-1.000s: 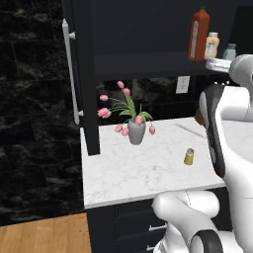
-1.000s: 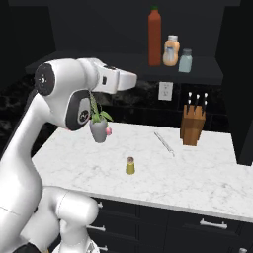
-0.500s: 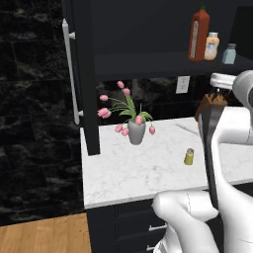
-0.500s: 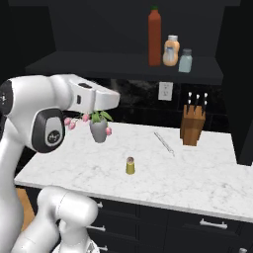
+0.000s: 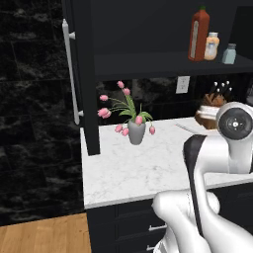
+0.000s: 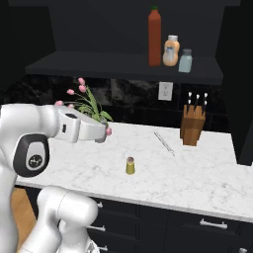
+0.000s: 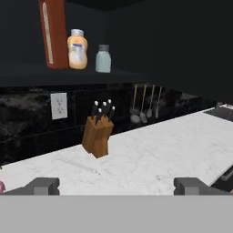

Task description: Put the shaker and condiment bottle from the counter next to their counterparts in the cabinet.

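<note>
While cropped, condiment bottle capped.

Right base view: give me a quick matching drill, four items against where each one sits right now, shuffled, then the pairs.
Items:
1. yellow-green shaker
2. red condiment bottle
3. knife block
4. pale blue-grey shaker

Places:
A. on the cabinet shelf, at the right end of the row
B. alone near the middle of the marble counter
C. on the cabinet shelf, left of the peach-orange bottle
D. at the back of the counter, under the shelf's right end

Pairs: 1-B, 2-C, 3-D, 4-A
</note>
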